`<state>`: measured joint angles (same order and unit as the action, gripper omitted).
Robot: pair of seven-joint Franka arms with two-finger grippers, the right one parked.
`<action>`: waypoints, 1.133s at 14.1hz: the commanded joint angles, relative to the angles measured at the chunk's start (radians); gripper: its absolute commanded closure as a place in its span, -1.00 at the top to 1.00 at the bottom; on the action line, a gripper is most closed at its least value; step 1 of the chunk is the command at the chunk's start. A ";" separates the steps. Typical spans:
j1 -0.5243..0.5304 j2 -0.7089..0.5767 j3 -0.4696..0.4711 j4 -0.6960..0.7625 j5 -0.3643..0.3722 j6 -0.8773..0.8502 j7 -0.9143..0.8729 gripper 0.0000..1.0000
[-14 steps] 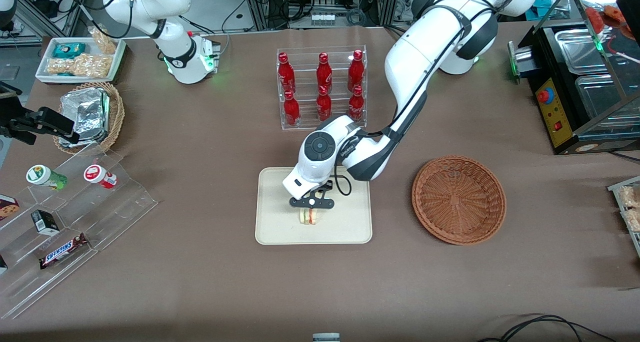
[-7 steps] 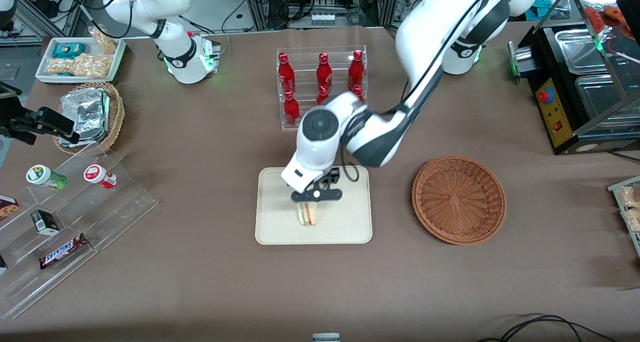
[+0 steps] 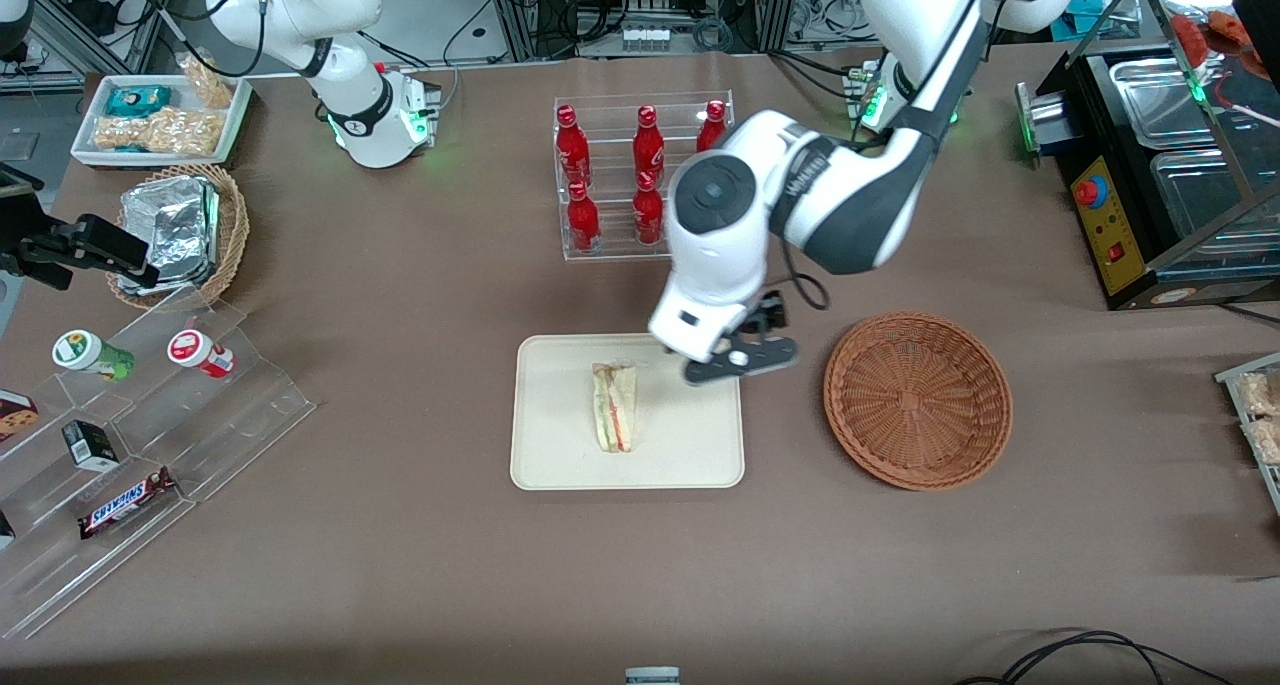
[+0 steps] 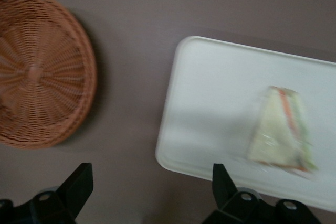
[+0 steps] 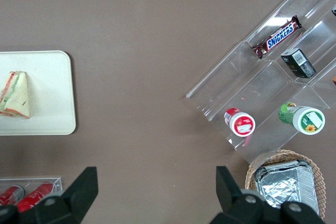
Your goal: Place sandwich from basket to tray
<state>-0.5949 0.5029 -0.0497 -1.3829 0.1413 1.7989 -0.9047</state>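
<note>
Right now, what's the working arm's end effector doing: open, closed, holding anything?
Left end effector: open, holding nothing, above the tray edge nearest the basket; the sandwich lies on the tray.

A brown surface holds a clear rack of red bottles, a tan basket of foil packets, a white snack tray, and clear stepped shelves carrying two small cups, a dark carton and a Snickers bar.

Bright, even overhead light with soft shadows; the wrist view blurs the sandwich and basket.
</note>
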 commanded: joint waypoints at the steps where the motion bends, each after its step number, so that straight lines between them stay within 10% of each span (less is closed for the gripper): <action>1: -0.003 -0.124 0.109 -0.194 -0.044 0.071 0.099 1.00; 5: -0.005 -0.237 0.290 -0.300 -0.170 0.047 0.433 1.00; 16: 0.045 -0.458 0.446 -0.289 -0.143 -0.144 0.618 1.00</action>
<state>-0.5821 0.0734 0.4022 -1.6444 -0.0168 1.6615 -0.2946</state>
